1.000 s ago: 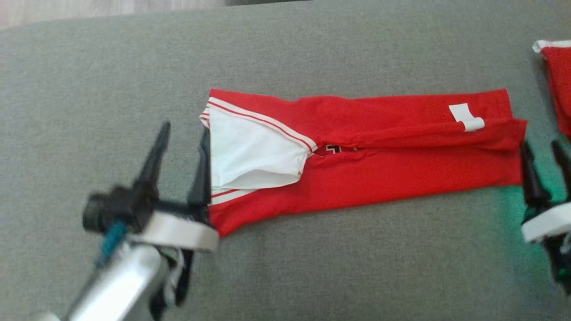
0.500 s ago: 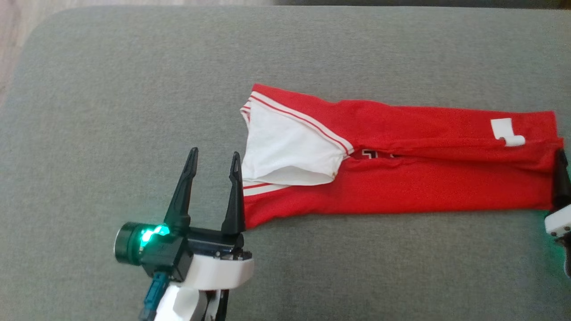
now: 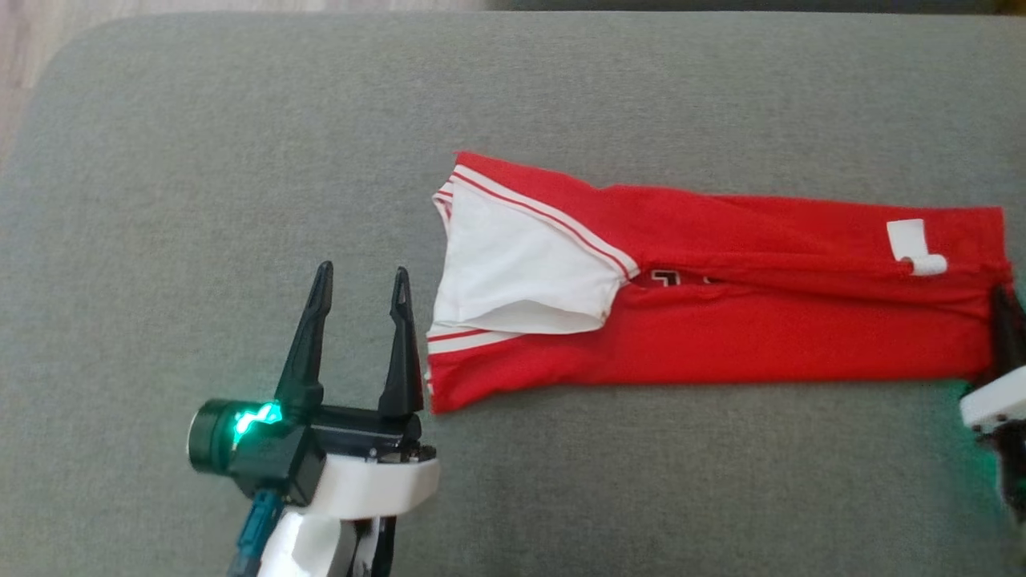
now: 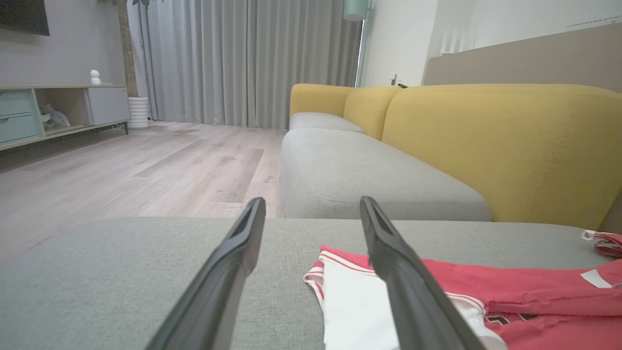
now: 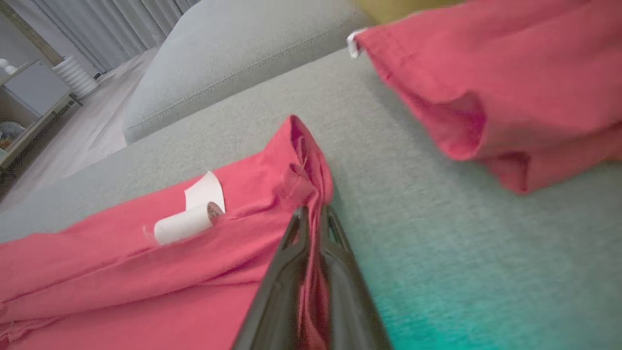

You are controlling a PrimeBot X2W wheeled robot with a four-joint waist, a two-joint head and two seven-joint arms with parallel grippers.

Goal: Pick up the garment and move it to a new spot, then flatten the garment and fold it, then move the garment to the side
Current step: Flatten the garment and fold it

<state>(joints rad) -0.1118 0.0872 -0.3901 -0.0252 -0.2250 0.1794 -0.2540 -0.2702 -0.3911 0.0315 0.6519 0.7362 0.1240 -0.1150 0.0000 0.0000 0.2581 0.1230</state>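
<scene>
**Head view.** The red garment [image 3: 761, 344] is folded into a long band and lies flat across the grey cushion [image 3: 561, 80], with its white-lined, striped end toward the robot's left. The left pincer [image 3: 361, 272] hovers just beside that end, fingers pointing up the view, spread wide and holding nothing.

**Right wrist view.** This view supplies what the head view cuts off at its right edge. The right pincer [image 5: 315, 210] is pressed closed on the garment's opposite hem corner, with red cloth pinched between its dark fingers, near a curled white label [image 5: 192, 214]. A second red garment [image 5: 486, 82] lies apart on the cushion.

**Left wrist view.** Beyond the parted fingers stand a yellow sofa [image 4: 486, 146], wooden floor [image 4: 146, 165] and grey curtains [image 4: 218, 58] — the arm is held low, near level over the cushion.
</scene>
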